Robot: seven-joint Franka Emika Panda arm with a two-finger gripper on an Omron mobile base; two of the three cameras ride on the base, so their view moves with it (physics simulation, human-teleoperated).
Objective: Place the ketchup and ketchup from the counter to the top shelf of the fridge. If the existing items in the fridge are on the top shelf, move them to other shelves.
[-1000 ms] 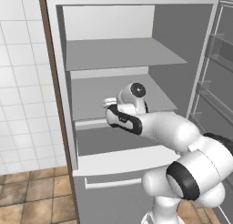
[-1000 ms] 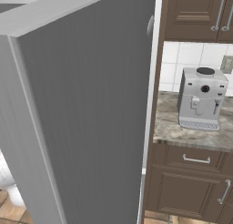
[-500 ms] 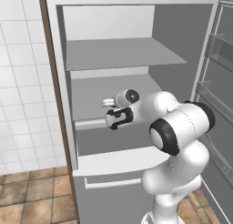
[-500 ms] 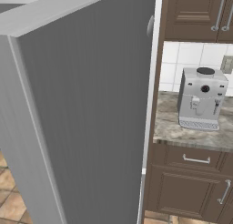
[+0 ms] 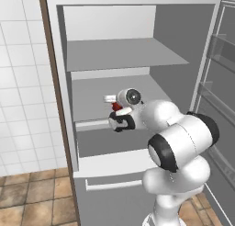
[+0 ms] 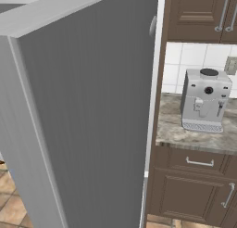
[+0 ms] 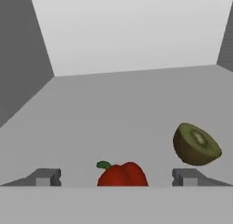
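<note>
Jaws of the gripper [image 7: 116,177] stand open around the red fruit [image 7: 122,175], kiwi [image 7: 196,145] to its right; judging by this, relocating existing items. Next: close the jaws.

the left base view looks from behind the arm, forward and a little down, into the open fridge [image 5: 137,59] at middling range. the right base view faces the same way but sits close against the fridge's grey open door [image 6: 88,125], with the counter [image 6: 194,134] beyond. the hand view sits low on a shelf [image 7: 118,109], very near, facing the back wall. both base views share the fridge.
</note>
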